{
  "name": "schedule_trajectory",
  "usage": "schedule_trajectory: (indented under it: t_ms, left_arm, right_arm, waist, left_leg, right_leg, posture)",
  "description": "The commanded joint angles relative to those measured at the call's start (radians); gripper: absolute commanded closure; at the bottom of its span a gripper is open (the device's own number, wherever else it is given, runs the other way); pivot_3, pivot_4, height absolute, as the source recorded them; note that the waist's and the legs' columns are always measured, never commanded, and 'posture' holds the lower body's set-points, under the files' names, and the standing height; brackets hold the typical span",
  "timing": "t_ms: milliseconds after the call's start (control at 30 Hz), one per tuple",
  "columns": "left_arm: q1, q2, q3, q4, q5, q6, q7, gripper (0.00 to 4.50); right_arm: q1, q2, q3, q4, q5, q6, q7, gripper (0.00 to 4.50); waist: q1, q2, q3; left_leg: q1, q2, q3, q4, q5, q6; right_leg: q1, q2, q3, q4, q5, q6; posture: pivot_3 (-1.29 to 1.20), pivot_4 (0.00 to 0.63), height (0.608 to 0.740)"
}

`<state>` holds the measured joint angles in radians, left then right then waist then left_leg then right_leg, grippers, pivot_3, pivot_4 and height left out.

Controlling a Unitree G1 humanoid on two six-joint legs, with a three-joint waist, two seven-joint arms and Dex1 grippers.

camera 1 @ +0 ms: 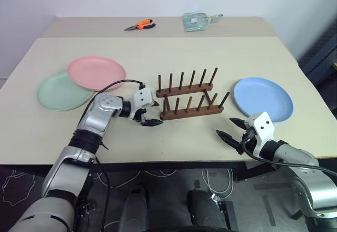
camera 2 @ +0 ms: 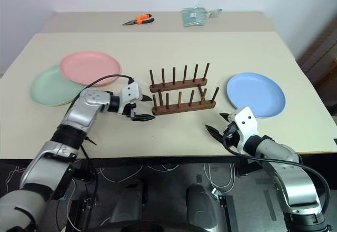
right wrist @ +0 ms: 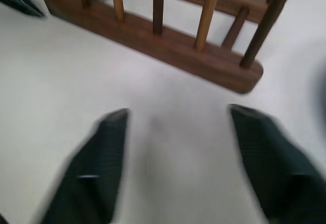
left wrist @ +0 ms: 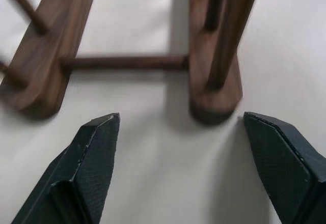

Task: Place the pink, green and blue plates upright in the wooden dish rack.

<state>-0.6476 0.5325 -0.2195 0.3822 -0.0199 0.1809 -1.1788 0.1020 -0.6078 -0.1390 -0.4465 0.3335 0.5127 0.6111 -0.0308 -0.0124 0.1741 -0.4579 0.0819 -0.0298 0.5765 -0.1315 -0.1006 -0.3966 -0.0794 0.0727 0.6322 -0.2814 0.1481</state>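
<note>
The wooden dish rack (camera 1: pixel 188 100) stands empty mid-table, its pegs upright. At the left, the pink plate (camera 1: pixel 96 72) lies flat, overlapping the green plate (camera 1: pixel 60 91). The blue plate (camera 1: pixel 262 98) lies flat to the right of the rack. My left gripper (camera 1: pixel 156 113) is open just off the rack's left end, which shows close ahead in the left wrist view (left wrist: pixel 214 96); nothing is between its fingers. My right gripper (camera 1: pixel 225 127) hovers open near the table's front edge, in front of the blue plate and pointing toward the rack (right wrist: pixel 153 35).
Orange-handled pliers (camera 1: pixel 140 26) and a clear packet (camera 1: pixel 196 21) lie on the far table section. The table's front edge (camera 1: pixel 174 163) runs just below both grippers, with cables on the floor underneath.
</note>
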Motion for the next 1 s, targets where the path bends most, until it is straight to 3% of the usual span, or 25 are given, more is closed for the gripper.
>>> schedule_trajectory:
  t_ms: [33,100,200,400,633,833,1000]
  left_arm:
    - [0.132,0.082,0.015,-0.149,-0.027,0.108,-0.022,1.33]
    - [0.190,0.088,0.023,-0.253,-0.067,0.165,-0.014,2.28]
    - [0.237,0.043,0.001,-0.374,-0.078,0.230,0.049,3.82]
    - [0.255,-0.100,-0.072,-0.426,0.030,0.274,0.286,3.82]
    - [0.135,-0.275,-0.015,-0.204,0.095,0.316,0.609,3.82]
    - [0.033,-0.323,-0.008,-0.025,0.085,0.247,0.680,3.82]
    - [-0.010,-0.325,-0.006,0.068,0.082,0.190,0.693,3.82]
  right_arm:
    - [-0.017,-0.007,0.001,0.010,-0.028,-0.016,-0.017,3.39]
    - [-0.037,-0.003,0.015,0.030,-0.040,-0.018,-0.022,4.43]
    - [-0.085,0.008,0.055,0.076,-0.094,-0.022,-0.056,4.50]
    - [-0.183,0.037,0.138,0.190,-0.196,-0.028,-0.120,4.50]
    - [-0.356,0.118,0.207,0.427,-0.316,-0.088,-0.229,4.50]
    - [-0.506,0.168,0.202,0.636,-0.363,-0.164,-0.293,4.50]
    - [-0.546,0.180,0.201,0.699,-0.370,-0.209,-0.292,4.50]
  waist:
    - [-0.010,0.000,0.000]
    - [-0.011,0.001,-0.001]
    - [-0.009,0.000,-0.001]
    - [0.029,0.000,-0.001]
    - [0.034,-0.002,-0.004]
    - [0.017,-0.003,-0.004]
    - [0.016,-0.003,-0.004]
  left_leg:
    - [0.000,0.000,0.000,0.000,0.000,0.000]
    - [0.001,0.000,0.000,0.000,0.000,0.000]
    - [0.002,0.000,0.000,0.001,0.000,0.000]
    - [0.001,-0.001,0.000,0.003,0.000,0.000]
    - [0.011,-0.002,0.000,0.005,0.000,0.000]
    - [0.013,-0.001,0.000,0.002,0.000,0.000]
    - [0.013,-0.002,0.000,0.001,0.000,0.000]
  right_leg:
    - [0.000,0.000,0.000,0.000,0.000,0.000]
    - [0.002,0.000,0.000,0.000,0.000,0.000]
    - [0.003,0.000,0.000,0.000,0.000,0.000]
    - [0.003,-0.001,0.000,-0.002,0.000,-0.001]
    - [0.009,-0.001,0.000,-0.002,0.001,-0.002]
    - [0.012,-0.001,0.000,-0.002,0.002,-0.002]
    - [0.014,-0.001,0.000,-0.002,0.001,-0.001]
  posture:
    - [0.00,0.150,0.740]
    - [0.00,0.150,0.740]
    - [0.00,0.150,0.740]
    - [0.00,0.150,0.740]
    - [0.00,0.150,0.740]
    - [0.00,0.150,0.740]
    - [0.00,0.150,0.740]
